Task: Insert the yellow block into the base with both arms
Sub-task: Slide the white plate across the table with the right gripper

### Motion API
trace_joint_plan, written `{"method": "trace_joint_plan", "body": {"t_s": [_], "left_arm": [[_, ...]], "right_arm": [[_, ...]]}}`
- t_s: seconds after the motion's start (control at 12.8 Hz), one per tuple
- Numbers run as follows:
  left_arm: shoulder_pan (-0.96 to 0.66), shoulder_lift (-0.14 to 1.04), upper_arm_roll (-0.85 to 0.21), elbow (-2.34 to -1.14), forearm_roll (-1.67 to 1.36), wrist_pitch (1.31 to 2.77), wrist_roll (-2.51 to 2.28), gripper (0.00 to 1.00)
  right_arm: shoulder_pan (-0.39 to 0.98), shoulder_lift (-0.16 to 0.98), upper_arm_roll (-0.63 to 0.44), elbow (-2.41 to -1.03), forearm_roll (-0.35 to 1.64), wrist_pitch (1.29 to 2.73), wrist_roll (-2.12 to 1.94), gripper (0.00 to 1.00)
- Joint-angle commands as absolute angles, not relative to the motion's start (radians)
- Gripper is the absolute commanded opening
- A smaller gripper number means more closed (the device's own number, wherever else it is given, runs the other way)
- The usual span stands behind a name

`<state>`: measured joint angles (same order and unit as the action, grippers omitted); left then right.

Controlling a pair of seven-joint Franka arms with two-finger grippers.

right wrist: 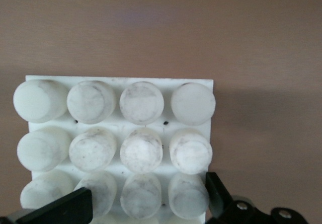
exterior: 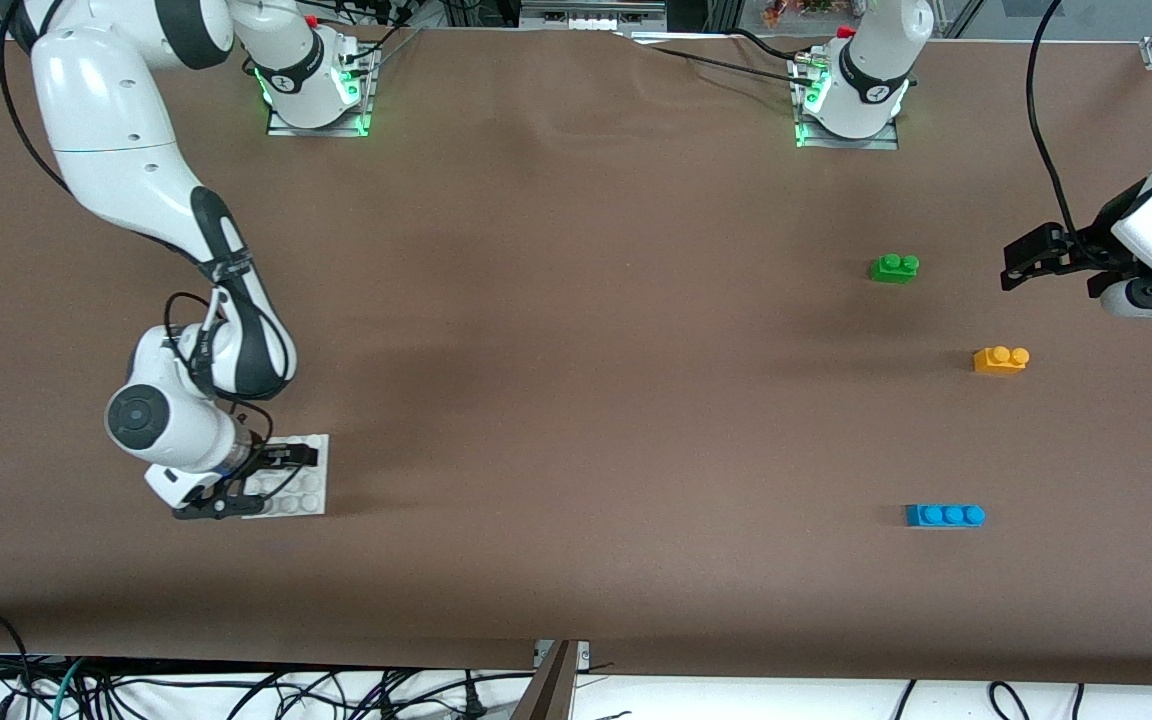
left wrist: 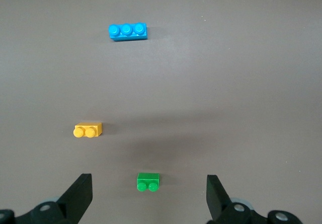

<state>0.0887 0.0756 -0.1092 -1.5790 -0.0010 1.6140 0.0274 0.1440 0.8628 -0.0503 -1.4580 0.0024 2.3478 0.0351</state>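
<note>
The yellow block (exterior: 1001, 359) (left wrist: 88, 130) lies studs up on the brown table near the left arm's end. My left gripper (exterior: 1021, 262) (left wrist: 148, 196) hangs open in the air over the table between the green brick and the table's end, holding nothing. The white studded base (exterior: 308, 488) (right wrist: 116, 125) lies flat toward the right arm's end. My right gripper (exterior: 281, 482) (right wrist: 148, 199) is down at the base, open. One finger (right wrist: 65, 209) stands over the studs and the other finger (right wrist: 216, 194) beside the base's edge. Part of the base is hidden under the hand.
A green two-stud brick (exterior: 895, 267) (left wrist: 148, 181) lies farther from the front camera than the yellow block. A blue three-stud brick (exterior: 945, 515) (left wrist: 128, 31) lies nearer to it. Brown table stretches between the base and the bricks.
</note>
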Motion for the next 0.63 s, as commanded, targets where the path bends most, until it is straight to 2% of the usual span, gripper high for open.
{"method": "trace_joint_plan", "body": {"t_s": [0.0, 0.55], "left_arm": [[0.089, 0.087, -0.114, -1.549, 0.012, 1.594, 0.031, 1.0], [0.089, 0.087, -0.115, -1.549, 0.012, 1.594, 0.031, 1.0]], "right_arm": [[0.216, 0.885, -0.04, -1.456, 0.029, 2.361, 0.147, 1.0], [0.455, 0.89, -0.04, -1.457, 0.029, 2.361, 0.314, 1.0]]}}
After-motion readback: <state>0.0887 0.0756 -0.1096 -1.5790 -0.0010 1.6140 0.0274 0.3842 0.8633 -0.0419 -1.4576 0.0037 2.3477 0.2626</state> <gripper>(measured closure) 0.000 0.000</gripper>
